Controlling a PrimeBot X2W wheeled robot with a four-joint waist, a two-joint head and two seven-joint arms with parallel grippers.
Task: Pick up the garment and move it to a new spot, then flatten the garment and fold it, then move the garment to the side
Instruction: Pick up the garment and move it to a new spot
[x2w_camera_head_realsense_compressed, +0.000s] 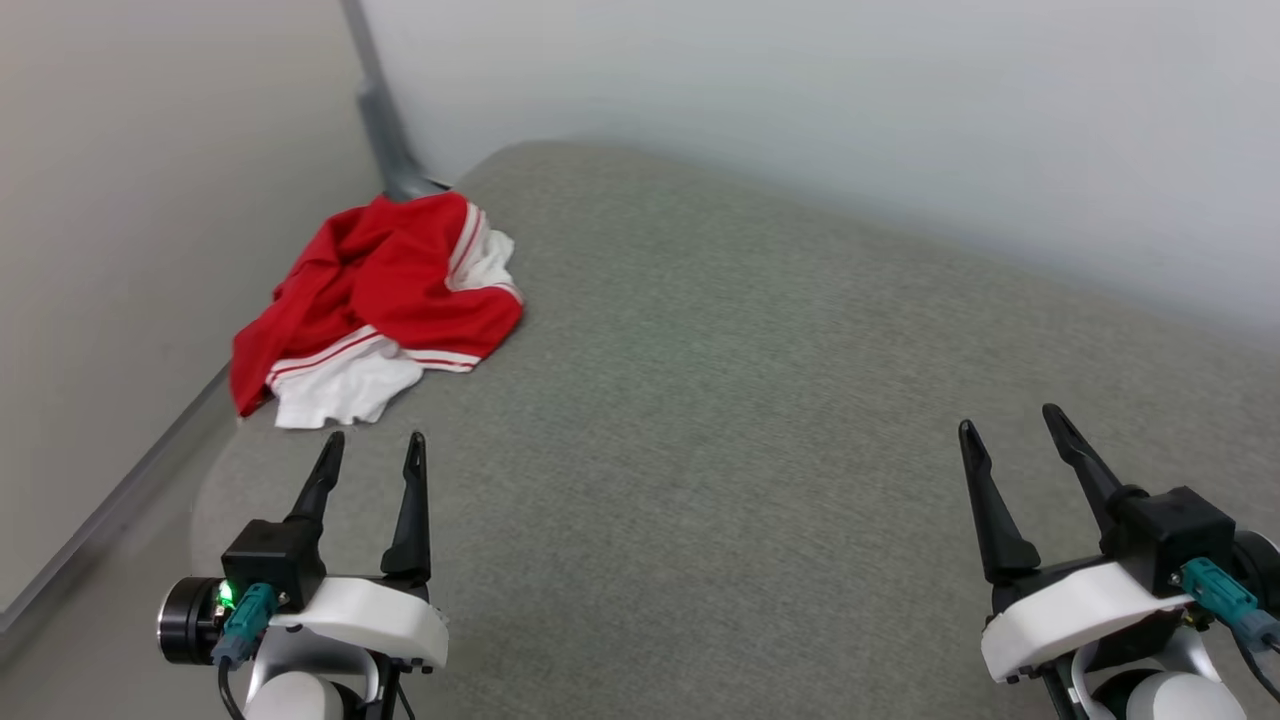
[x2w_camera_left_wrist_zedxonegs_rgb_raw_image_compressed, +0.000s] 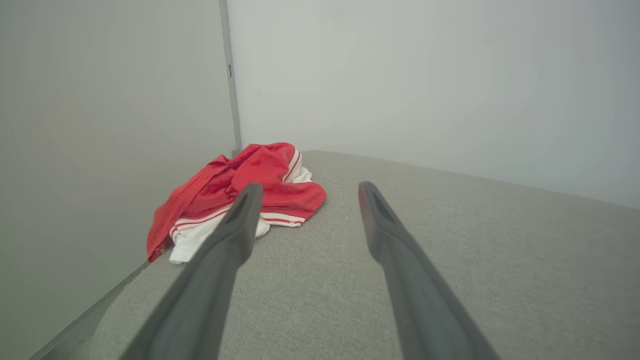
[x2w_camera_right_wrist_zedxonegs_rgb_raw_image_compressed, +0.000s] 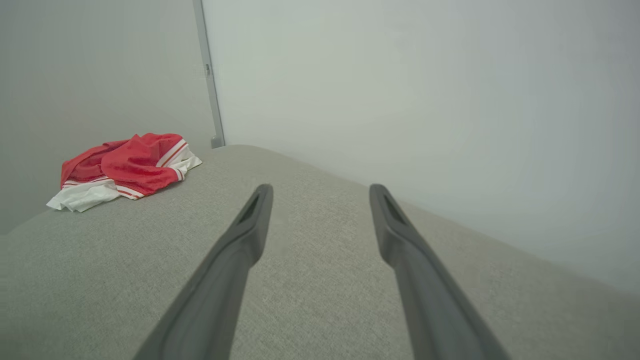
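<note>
Nearest, at the bottom of the head view, both grippers hang over the surface with nothing between their fingers. The left gripper is at about 7 o'clock of the view and the right gripper at about 4 o'clock. Each has its jaws spread wide and its fingers pointing forward.

Just beyond the left gripper, toward 12 o'clock from it, lies the garment. It is a crumpled heap of red cloth with white parts and red-white striped trim. From the right gripper it is toward 10 o'clock and well apart. Any lettering is hidden in the folds.

I judge the garment light, soft and limp. It should sag and hang down when lifted, and it is neither fragile nor slippery. The raised red fold in the middle seems the better place to pinch, because there the fingers can close on several layers. The white part at the near edge lies flat, so it would be harder to get under.

Under everything is a grey woven surface that looks padded, with a rounded far corner. Cloth may cling a little when it is dragged over such a surface. The garment's left side reaches the edge of the surface, next to the left wall. Farther on, at about 11 o'clock, a grey corner strip joins this wall to the pale back wall.
</note>
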